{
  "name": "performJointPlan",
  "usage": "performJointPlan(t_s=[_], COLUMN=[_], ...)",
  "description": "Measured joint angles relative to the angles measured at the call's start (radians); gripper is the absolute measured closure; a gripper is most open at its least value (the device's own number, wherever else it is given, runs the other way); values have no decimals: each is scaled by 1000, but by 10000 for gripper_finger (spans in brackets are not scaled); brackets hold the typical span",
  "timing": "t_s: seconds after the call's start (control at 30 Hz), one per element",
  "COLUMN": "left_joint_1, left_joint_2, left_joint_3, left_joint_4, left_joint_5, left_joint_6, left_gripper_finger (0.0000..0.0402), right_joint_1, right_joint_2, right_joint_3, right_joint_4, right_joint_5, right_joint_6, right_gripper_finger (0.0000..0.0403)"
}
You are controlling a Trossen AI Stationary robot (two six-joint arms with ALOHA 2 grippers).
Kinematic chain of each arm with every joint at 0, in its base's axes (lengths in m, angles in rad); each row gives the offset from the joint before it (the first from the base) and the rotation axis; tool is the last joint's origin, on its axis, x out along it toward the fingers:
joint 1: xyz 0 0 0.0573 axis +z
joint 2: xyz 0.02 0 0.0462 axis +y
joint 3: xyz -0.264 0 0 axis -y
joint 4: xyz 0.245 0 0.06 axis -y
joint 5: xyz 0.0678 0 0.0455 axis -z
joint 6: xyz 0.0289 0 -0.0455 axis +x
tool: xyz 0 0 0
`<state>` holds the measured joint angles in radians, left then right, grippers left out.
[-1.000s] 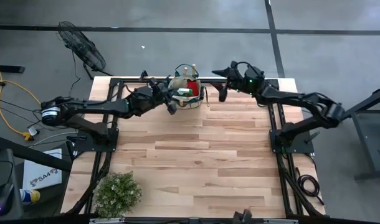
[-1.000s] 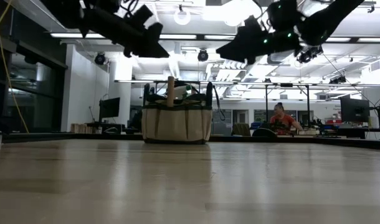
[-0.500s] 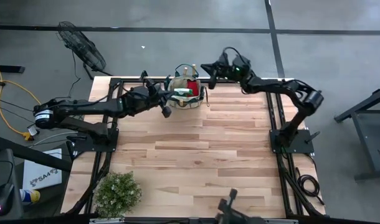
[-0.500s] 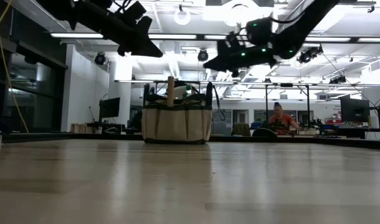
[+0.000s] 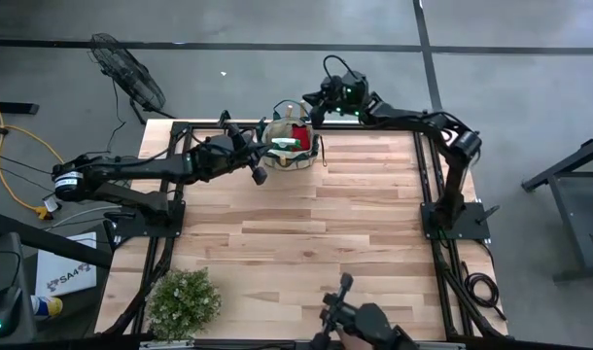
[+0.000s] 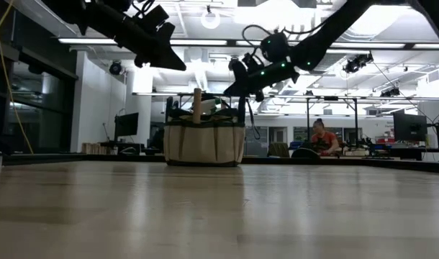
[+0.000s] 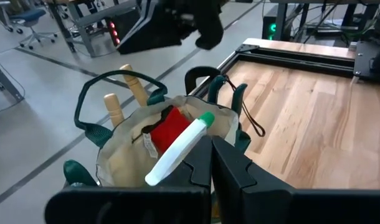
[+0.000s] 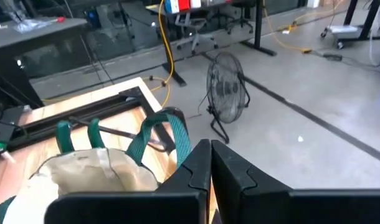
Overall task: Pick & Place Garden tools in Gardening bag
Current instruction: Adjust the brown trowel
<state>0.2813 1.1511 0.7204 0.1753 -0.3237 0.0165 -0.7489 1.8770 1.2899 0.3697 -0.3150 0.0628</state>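
tools in the bag, both grippers closed and empty

we judge the task to be at or near its end. the gardening bag (image 5: pixel 291 137) stands at the far edge of the table (image 5: pixel 296 253), between the two arms, and the tools we can find are all inside it. no tool lies loose on the wood in the high view; the only other thing on the table there is the bushy plant (image 5: pixel 184 302) at the near left corner. what is left, as far as we can tell, is for the arms to pull clear.

the left gripper (image 5: pixel 257 172) hangs just beside the bag on its left, fingers pressed together with nothing between them. the right gripper (image 5: pixel 314 110) is raised at the bag's far right side, also closed on nothing.

the views give us different things. from above, the bag's contents read only as a red patch and a pale streak. the left wrist view opens that up: the red-handled shears (image 7: pixel 168 129), the green-tipped white sprayer (image 7: pixel 177 151) lying slantwise across the mouth, and two wooden handles (image 7: pixel 124 92) standing up at the rim. we cannot count every tool from it, so a third wooden handle may be hidden. the right wrist view shows only the bag's green loop handle (image 8: pixel 167 134) and a floor fan (image 8: pixel 226 94) beyond the table. the low view shows that both grippers are off the table and above the bag's rim, which the overhead picture cannot tell us, and a seated person (image 6: pixel 324 139) far behind.
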Motion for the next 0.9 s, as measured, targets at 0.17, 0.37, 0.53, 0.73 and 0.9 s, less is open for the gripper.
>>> performJointPlan(t_s=[0.17,0.37,0.53,0.73,0.9], left_joint_1=[0,0,0,0,0], left_joint_2=[0,0,0,0,0], left_joint_3=[0,0,0,0,0], left_joint_4=[-3,-15,-23,-30,-30], left_joint_5=[0,-1,-2,-2,-4], left_joint_6=[-4,-15,-22,-22,-22], left_gripper_finger=[401,401,401,401,401], right_joint_1=[0,-7,-12,-22,-18], right_joint_2=[44,44,44,34,35], right_joint_3=[30,34,33,33,33], right_joint_4=[-22,-86,-103,-117,-165], right_joint_5=[-1,-47,-57,-115,-111], right_joint_6=[0,-1,-5,17,-13], right_gripper_finger=[401,401,401,401,401])
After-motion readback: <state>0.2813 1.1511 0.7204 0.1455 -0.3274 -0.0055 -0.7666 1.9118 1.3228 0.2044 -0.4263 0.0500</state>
